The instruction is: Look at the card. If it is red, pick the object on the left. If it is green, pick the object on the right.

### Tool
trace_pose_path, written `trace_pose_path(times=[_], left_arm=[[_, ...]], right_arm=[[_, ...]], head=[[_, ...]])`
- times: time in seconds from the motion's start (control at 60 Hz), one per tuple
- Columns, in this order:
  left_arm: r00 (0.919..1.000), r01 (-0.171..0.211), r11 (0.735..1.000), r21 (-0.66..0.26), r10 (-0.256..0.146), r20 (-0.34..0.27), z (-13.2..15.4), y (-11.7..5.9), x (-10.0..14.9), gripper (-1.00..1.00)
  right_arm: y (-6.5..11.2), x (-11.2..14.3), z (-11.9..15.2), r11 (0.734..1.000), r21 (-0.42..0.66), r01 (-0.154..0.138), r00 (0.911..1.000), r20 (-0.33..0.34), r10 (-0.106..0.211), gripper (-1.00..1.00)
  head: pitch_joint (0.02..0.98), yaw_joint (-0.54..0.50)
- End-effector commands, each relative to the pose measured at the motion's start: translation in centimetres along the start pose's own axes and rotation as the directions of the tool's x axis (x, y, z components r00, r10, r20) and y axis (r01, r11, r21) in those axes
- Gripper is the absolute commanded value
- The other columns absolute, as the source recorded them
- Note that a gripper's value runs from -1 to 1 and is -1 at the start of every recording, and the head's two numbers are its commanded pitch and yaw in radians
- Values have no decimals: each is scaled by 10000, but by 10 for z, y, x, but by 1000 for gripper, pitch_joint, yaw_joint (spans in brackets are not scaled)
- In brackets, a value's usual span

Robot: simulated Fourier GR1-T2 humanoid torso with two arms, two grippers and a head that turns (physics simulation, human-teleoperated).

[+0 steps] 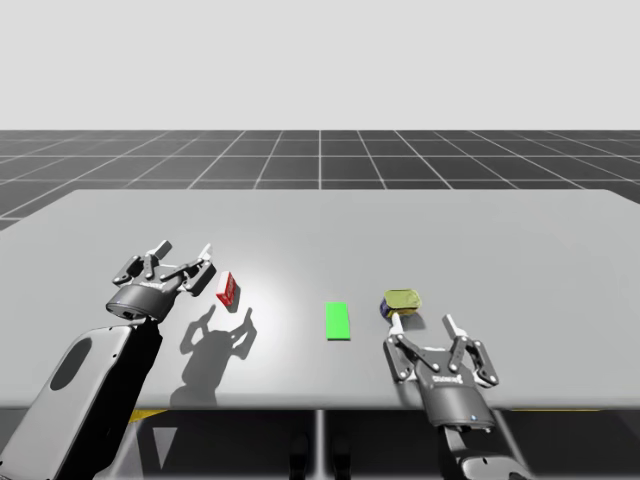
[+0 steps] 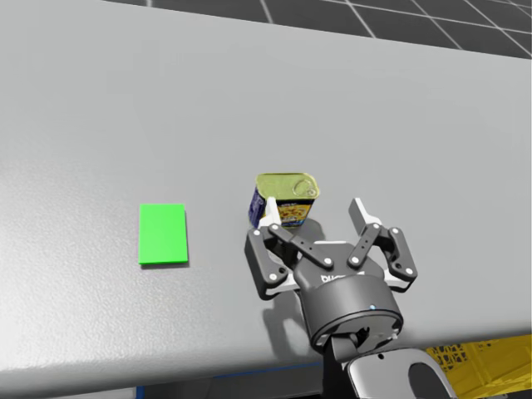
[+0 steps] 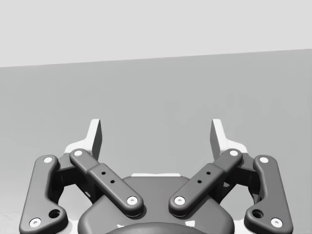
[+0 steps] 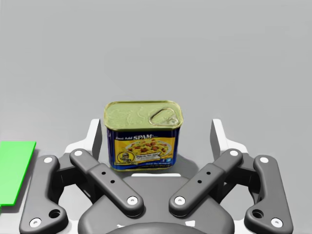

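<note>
Grey tabletop [image 1: 500,250] stretches across the scene, with two objects and a card between the robot's two arms. At far left, the left gripper [image 1: 185,255] hangs released, its two fingers spread wide; the left wrist view shows that left gripper [image 3: 156,134] with nothing but bare table between its fingers. Just beside it on the table stands a small red box [image 1: 227,289], apart from the fingers, and the gripper's shadow [image 1: 215,335] falls on the surface nearer the robot. Near the middle lies a flat green card [image 1: 338,321], seen from the head as a plain green rectangle [image 2: 163,233] and from the right wrist [image 4: 14,170] off to one side of the gripper. To the right of the card stands the object on that side, a rectangular blue-and-yellow tin [image 1: 401,301] with a gold pull-tab lid, upright on the table [image 2: 286,198]. The right gripper [image 1: 423,328] is released too, low at the table's near edge, fingers apart [image 2: 314,212]. The right wrist view shows the tin [image 4: 144,134] standing between the spread fingers of the right gripper [image 4: 156,134], closer to one finger, with a clear gap to the other.
</note>
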Motion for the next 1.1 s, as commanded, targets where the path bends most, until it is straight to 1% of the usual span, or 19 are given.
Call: trace_pose_path(times=[0.017,0.083,0.183,0.217,0.267,0.367,0.433,0.517,0.667,0.717,0.767,0.8,0.85,0.933,1.0,1.017,1.083,1.1], left_arm=[[10000,-1,10000,-4,1,0,0,0,0,-1000],[10000,-1,10000,-4,1,0,0,0,0,-1000],[10000,-1,10000,-3,1,0,0,0,0,-1000],[10000,-1,10000,-4,1,0,0,0,0,-1000],[10000,0,10000,-3,0,0,0,0,0,-1000],[10000,-1,10000,-4,1,0,0,0,0,-1000],[10000,-1,10000,-4,1,0,0,0,0,-1000],[10000,-1,10000,-4,1,0,0,0,0,-1000],[10000,-1,10000,-4,1,0,0,0,0,-1000],[10000,-1,10000,-4,1,0,0,0,0,-1000],[10000,-1,10000,-4,1,0,0,0,0,-1000],[10000,-1,10000,-4,1,0,0,0,0,-1000],[10000,-1,10000,-4,1,0,0,0,0,-1000],[10000,-1,10000,-4,1,0,0,0,0,-1000],[10000,-1,10000,-4,1,0,0,0,0,-1000],[10000,-1,10000,-4,1,0,0,0,0,-1000],[10000,0,10000,-4,0,0,0,0,0,-1000],[9999,122,9999,72,-122,8,0,0,0,-1000]], right_arm=[[10,-17,-3,9998,65,-178,9992,-357,181,-1000],[12,-20,-5,9998,47,-181,9987,-479,183,-1000],[13,-24,-14,9998,-171,-74,9969,-778,61,-1000],[14,-25,-16,9998,-157,-127,9969,-774,114,-1000],[15,-27,-20,9995,-157,-284,9964,-801,270,-1000],[16,-30,-28,9990,-144,-432,9946,-946,416,-1000],[17,-30,-33,9993,-94,-370,9936,-1075,357,-1000],[18,-29,-39,9988,-104,-475,9929,-1100,460,-1000],[17,-29,-50,9986,-254,-466,9891,-1412,426,-1000],[17,-30,-54,9982,-261,-532,9878,-1478,488,-1000],[17,-31,-57,9985,-223,-502,9857,-1619,460,-1000],[17,-33,-61,9980,-197,-595,9845,-1662,554,-1000],[17,-33,-63,9980,-208,-593,9837,-1711,549,-1000],[17,-33,-70,9974,-202,-697,9823,-1756,651,-1000],[18,-33,-72,9972,-187,-720,9820,-1765,675,-1000],[18,-34,-74,9969,-170,-767,9816,-1766,725,-1000],[18,-36,-75,9969,-108,-778,9792,-1889,743,-1000],[18,-36,-74,9965,-124,-829,9790,-1878,791,-1000]], head=[[858,-287],[857,-286],[857,-285],[857,-285],[857,-285],[858,-282],[859,-280],[858,-279],[856,-276],[856,-275],[855,-274],[853,-273],[853,-273],[849,-271],[847,-270],[846,-270],[843,-269],[842,-270]])
